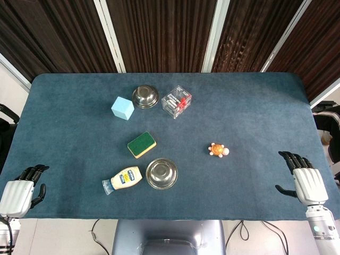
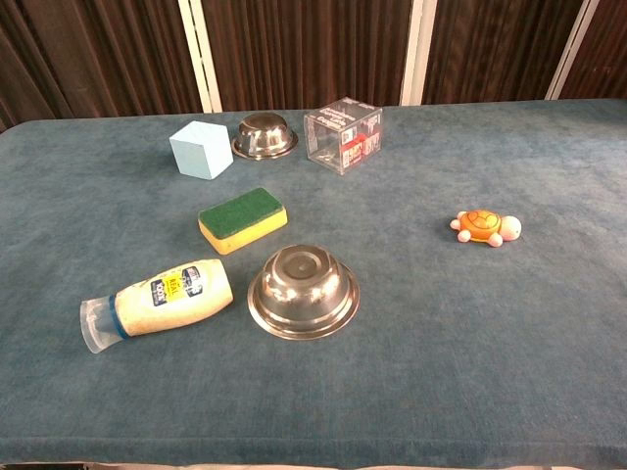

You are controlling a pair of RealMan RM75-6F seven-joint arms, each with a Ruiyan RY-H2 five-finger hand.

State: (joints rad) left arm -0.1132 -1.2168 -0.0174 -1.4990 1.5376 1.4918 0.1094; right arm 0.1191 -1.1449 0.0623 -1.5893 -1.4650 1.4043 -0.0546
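My left hand rests open at the near left edge, holding nothing; my right hand is open too. The bottle lies nearest, right of my left hand, long axis running left-right.

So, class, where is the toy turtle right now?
The toy turtle sits alone on the right side of the table, nearer the right hand than the bowls.

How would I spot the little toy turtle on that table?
Start from the blue table and look to its right half, toward the right hand. The toy turtle sits there alone, orange-shelled, apart from the cluster of other things.
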